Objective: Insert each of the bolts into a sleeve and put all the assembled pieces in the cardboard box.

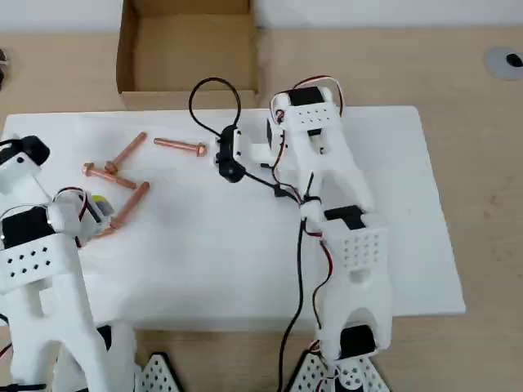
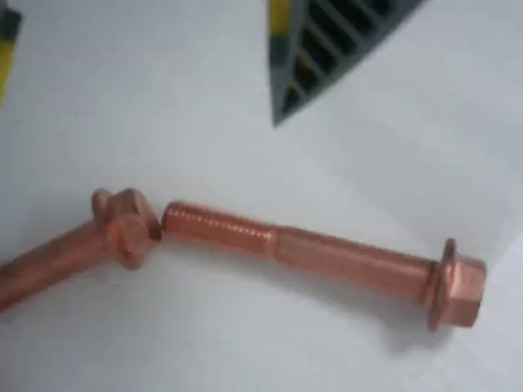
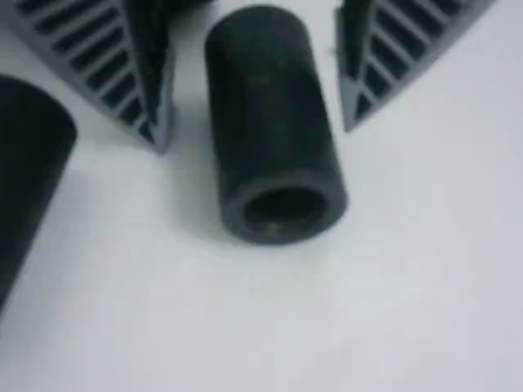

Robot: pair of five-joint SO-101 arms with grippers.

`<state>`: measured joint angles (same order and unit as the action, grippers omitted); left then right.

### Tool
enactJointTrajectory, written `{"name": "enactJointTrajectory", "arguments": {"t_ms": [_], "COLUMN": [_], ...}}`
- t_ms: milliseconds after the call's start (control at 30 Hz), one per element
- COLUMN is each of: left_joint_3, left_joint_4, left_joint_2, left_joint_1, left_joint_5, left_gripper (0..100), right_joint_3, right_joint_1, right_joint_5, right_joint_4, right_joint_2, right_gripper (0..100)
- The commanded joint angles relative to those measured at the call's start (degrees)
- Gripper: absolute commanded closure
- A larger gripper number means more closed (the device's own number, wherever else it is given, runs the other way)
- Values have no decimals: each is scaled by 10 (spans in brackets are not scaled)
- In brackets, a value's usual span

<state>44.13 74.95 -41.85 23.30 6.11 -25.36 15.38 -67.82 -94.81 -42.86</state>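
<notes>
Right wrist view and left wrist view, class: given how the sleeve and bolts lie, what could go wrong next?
1. The sleeve is round and lies on its side between the open fingers of the right gripper; an off-centre squeeze might roll it away or into the second sleeve nearby.
2. The threaded tip of one bolt nearly meets the head of another bolt; grasping one might drag both.

Light wooden table [image 1: 482, 163], white mat [image 1: 245, 261] across it, perhaps a grey grommet [image 1: 502, 61] at far corner
</notes>
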Motion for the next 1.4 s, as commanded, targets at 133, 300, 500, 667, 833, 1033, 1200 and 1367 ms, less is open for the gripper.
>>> {"name": "enactJointTrajectory", "arguments": {"t_ms": [133,300,500,667,833,1033,1200,1367], "left_joint_3": [-51,-51,-51,-51,-51,-62,-48,36], "left_joint_4": [33,34,34,34,35,56,47,-63], "left_joint_2": [-12,-12,-12,-12,-12,-12,-9,-7], "left_joint_1": [5,5,5,5,5,1,4,23], "left_joint_5": [-4,-4,-4,-2,-2,-3,13,162], "left_gripper": [767,767,767,767,767,767,767,767], "right_joint_3": [52,55,51,50,50,56,56,60], "right_joint_1": [15,15,-3,-18,-24,-22,-13,7], "right_joint_5": [11,18,44,50,50,57,78,103], "right_joint_4": [-7,-7,-7,-7,-7,-13,-25,-28], "right_joint_2": [-3,22,45,104,190,276,313,363], "right_gripper": [950,985,987,987,987,987,987,987]}}
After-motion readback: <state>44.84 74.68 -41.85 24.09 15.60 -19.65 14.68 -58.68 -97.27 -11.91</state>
